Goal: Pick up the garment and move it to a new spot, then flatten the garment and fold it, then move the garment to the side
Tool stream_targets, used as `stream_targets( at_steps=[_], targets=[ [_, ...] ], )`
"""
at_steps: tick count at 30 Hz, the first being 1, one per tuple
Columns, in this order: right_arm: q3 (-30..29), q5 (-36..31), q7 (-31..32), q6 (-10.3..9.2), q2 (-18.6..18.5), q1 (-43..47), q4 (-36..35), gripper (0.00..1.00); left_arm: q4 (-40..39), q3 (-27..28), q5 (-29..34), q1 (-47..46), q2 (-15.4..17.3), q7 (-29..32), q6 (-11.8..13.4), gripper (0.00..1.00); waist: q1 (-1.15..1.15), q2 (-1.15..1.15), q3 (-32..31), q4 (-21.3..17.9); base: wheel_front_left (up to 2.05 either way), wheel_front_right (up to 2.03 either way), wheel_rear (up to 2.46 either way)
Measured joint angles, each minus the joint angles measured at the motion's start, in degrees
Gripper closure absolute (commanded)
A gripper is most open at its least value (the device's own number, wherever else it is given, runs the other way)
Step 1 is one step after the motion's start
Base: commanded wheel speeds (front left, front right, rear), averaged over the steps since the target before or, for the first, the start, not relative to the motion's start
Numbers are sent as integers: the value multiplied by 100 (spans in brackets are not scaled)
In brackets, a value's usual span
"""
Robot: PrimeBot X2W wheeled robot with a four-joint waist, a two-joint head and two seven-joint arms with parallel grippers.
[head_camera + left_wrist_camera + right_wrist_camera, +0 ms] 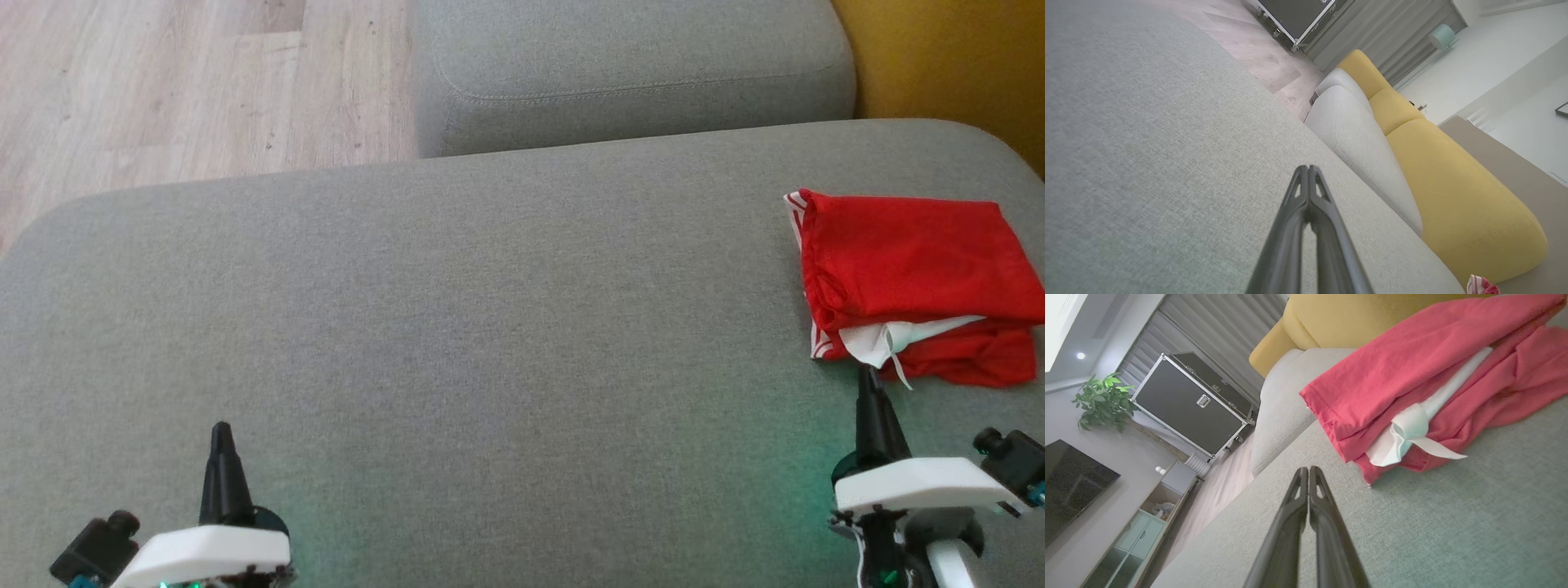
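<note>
Garment (914, 278): red with white trim, lying in a stacked fold at the right edge of the grey cushion (490, 343), toward its far right corner. A white inner piece (890, 336) and a loose tie poke out of the near side. The bottom layer spreads past the top one, so the fold is not square.

Right gripper (868, 377): fingers pressed together with nothing between them. The tip is just short of the garment's near edge (the right wrist view shows a strip of bare cushion between tip and cloth).

Left gripper (221, 431): also closed and empty, low at the near left of the cushion, well apart from the garment.

Judgement: a folded garment parked at the cushion's side, with the middle bare, reads as the last step done or nearly done. Closed, empty fingers suit a rest pose, not a grasp. If the right tip nudges the stack, the loose tie could snag or the top layer could slide.
</note>
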Motion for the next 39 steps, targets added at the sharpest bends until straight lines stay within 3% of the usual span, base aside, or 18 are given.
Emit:
stream_targets(
  at_steps=[39],
  targets=[
    [-352, 2506, 646, 0, 2, -87, -230, 100, -76, 210, -2208, -198, 0, 651, -1, 100, 0, 0, 57, 32, 0, 0, 0]
  ],
)
